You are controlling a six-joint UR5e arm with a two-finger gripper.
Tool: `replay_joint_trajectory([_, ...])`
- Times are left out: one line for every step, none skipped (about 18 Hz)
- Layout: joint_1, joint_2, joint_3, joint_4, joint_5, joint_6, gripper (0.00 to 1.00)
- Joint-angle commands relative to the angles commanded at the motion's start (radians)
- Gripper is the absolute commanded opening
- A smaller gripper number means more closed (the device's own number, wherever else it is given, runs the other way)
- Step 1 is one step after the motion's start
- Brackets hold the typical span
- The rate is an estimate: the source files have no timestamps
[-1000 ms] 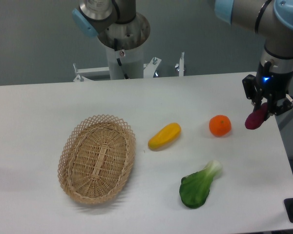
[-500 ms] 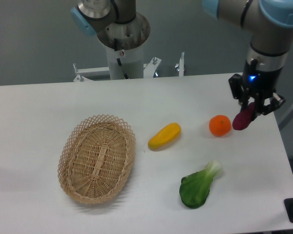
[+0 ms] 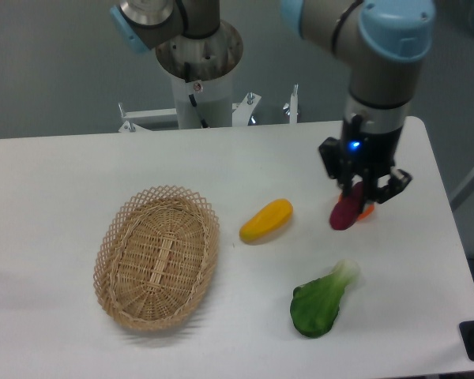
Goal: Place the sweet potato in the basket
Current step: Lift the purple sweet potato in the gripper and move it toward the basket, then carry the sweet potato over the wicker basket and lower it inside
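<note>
My gripper [image 3: 355,193] is shut on the magenta-purple sweet potato [image 3: 344,213] and holds it above the table at the middle right, in front of the orange fruit. The tuber hangs tilted below the fingers. The tan woven wicker basket [image 3: 157,255] lies empty at the left of the table, far to the left of the gripper.
A yellow oblong vegetable [image 3: 266,220] lies between the basket and the gripper. A green leafy vegetable [image 3: 321,301] lies in front of the gripper. The round orange fruit [image 3: 367,210] is mostly hidden behind the sweet potato and gripper. The arm's base [image 3: 197,71] stands at the back.
The gripper has moved left with the sweet potato, from the table's right edge to in front of the orange fruit, which it now mostly covers.
</note>
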Motion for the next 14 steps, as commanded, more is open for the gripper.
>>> replay_joint_trajectory([-0.015,0.000,-0.011,0.003,0.003,-0.023,0.21])
replay_joint_trajectory([-0.031,0.000,-0.026,0.011,0.003,-0.045,0.21])
replay_joint_trajectory([-0.049,0.002,-0.038,0.023,0.003,-0.074,0.21])
replay_joint_trajectory([-0.071,0.002,-0.054,0.044,0.005,-0.113,0.21])
replay_joint_trajectory([-0.092,0.000,-0.070,0.069,0.008,-0.172,0.21])
replay_joint_trajectory([-0.115,0.000,-0.095,0.095,0.008,-0.228,0.21])
replay_joint_trajectory([-0.136,0.000,-0.124,0.121,0.009,-0.268,0.21])
replay_joint_trajectory([-0.158,0.000,-0.152,0.161,0.024,-0.295,0.21])
replay_joint_trajectory([-0.182,-0.002,-0.176,0.216,0.038,-0.321,0.21])
replay_joint_trajectory([-0.212,-0.003,-0.208,0.274,0.052,-0.359,0.21])
replay_joint_trajectory([-0.239,-0.003,-0.247,0.337,0.066,-0.412,0.21])
replay_joint_trajectory([-0.265,-0.006,-0.287,0.401,0.081,-0.458,0.21])
replay_joint_trajectory([-0.303,-0.011,-0.319,0.455,0.110,-0.486,0.21])
replay_joint_trajectory([-0.339,-0.020,-0.345,0.489,0.152,-0.496,0.21])
